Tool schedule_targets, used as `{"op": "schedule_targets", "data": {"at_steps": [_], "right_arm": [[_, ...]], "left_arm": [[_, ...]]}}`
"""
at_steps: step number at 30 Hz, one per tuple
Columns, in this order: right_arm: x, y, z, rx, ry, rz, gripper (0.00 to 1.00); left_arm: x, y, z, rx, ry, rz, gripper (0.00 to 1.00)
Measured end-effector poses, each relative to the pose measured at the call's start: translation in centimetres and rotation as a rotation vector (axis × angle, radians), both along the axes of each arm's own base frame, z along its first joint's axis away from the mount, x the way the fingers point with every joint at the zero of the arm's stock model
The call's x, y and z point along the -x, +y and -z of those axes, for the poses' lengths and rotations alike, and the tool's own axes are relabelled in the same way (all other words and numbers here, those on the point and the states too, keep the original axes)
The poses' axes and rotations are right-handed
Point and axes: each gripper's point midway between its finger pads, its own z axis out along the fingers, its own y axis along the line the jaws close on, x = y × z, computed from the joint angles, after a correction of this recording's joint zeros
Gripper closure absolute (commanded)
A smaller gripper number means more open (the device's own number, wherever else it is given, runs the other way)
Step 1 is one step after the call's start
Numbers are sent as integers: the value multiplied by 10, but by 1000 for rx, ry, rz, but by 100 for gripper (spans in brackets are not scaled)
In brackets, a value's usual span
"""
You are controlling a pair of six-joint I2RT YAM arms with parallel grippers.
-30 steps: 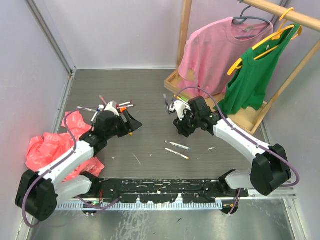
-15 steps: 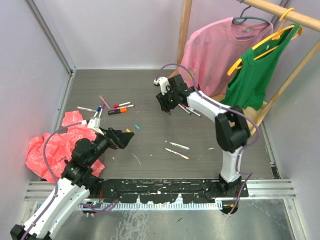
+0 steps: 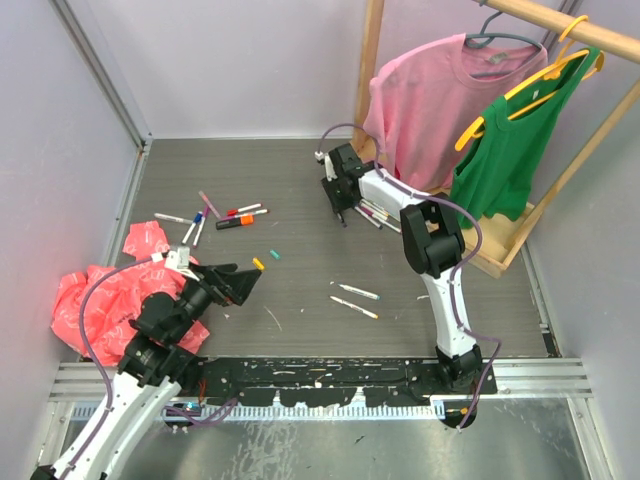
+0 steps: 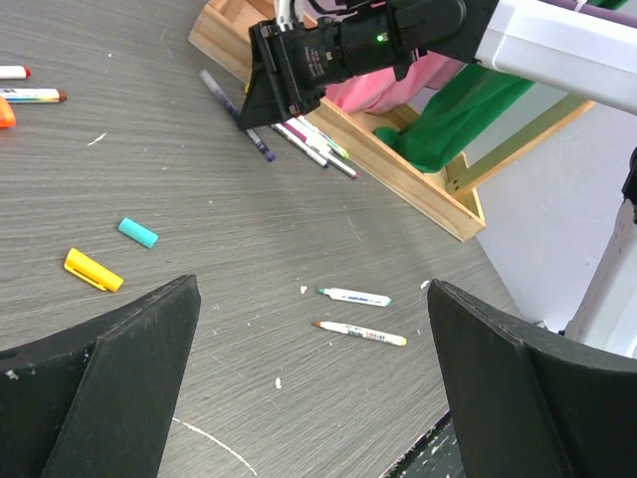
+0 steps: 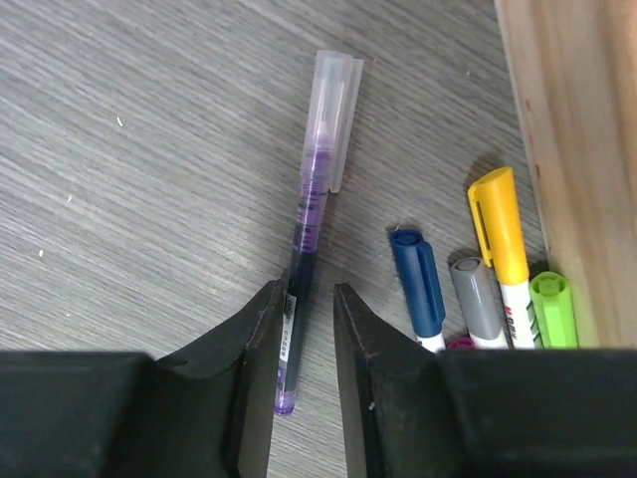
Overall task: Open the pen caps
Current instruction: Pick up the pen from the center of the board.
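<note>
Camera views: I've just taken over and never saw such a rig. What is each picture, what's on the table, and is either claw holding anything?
Two robot arms are bolted at the near edge of the table, each ending in a two-finger claw. The wide picture looks down from above and behind them; the other two come from a camera on each wrist. The left claw is wide open and empty; a loose yellow cap and teal cap lie ahead of it. The right claw straddles a purple pen lying flat, clear cap on, not yet clamped. More capped pens lie beside the wooden rack base.
</note>
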Motion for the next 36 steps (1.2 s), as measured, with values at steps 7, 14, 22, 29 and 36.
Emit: {"op": "schedule_targets", "data": {"at_steps": [7, 14, 22, 29, 36], "right_arm": [[-2, 0, -1, 0, 2, 8, 71], [-1, -1, 2, 9, 9, -8, 71], [0, -1, 3, 17, 10, -35, 99], [29, -10, -1, 16, 41, -90, 99], [76, -7, -75, -167, 1, -236, 99]], "left_arm": [[-4, -1, 10, -18, 39, -5, 2], [-4, -3, 14, -10, 67, 2, 2], [0, -10, 10, 49, 83, 36, 2], [5, -26, 4, 133, 91, 123, 2], [8, -45, -16, 245, 82, 236, 2]]}}
